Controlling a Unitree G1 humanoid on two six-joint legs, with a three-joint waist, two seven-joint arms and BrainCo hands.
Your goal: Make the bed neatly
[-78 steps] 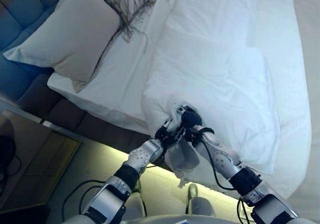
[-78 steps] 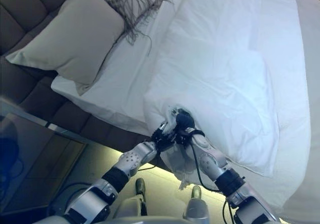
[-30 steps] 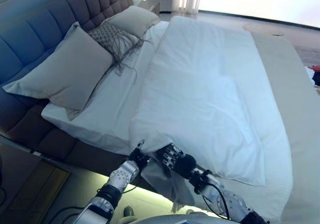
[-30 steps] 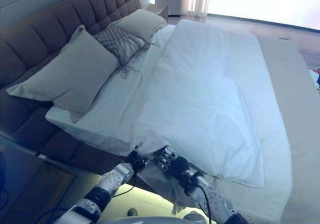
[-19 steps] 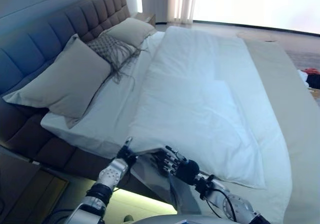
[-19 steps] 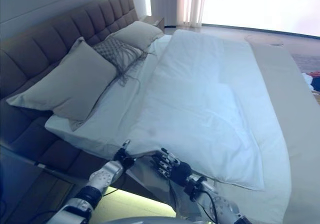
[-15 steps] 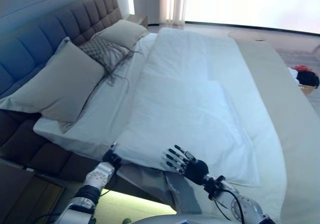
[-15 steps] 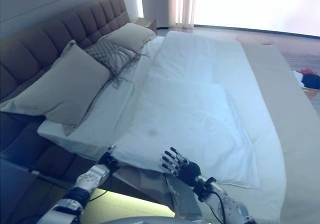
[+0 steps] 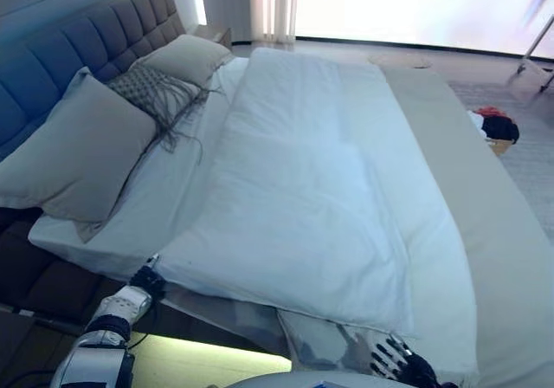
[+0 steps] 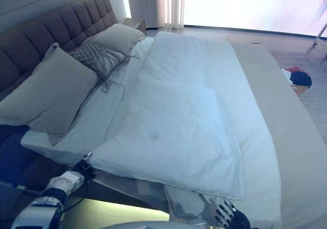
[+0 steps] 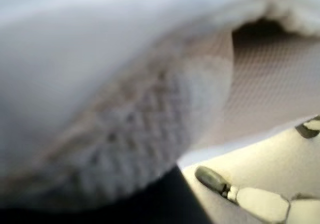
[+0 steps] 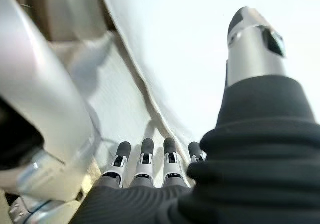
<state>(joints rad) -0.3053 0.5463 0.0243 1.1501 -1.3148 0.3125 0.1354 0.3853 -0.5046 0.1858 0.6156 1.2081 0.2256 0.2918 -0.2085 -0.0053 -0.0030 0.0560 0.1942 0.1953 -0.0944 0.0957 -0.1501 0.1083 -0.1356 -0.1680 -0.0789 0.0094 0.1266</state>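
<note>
The white duvet (image 9: 303,206) lies mostly flat on the bed (image 9: 511,258). Its near corner sits right at the left hand (image 9: 145,280); I cannot tell its grip. The right hand (image 12: 150,159), fingers straight, holds nothing. Near edge looks rumpled.

Both eye views look down from the near side of the bed (image 9: 450,189) across to the window, headboard (image 10: 56,27) at the left, sharing nearly the same scene. Wrist cams sit super close: left on bedding, right along its fingers (image 12: 145,156).
</note>
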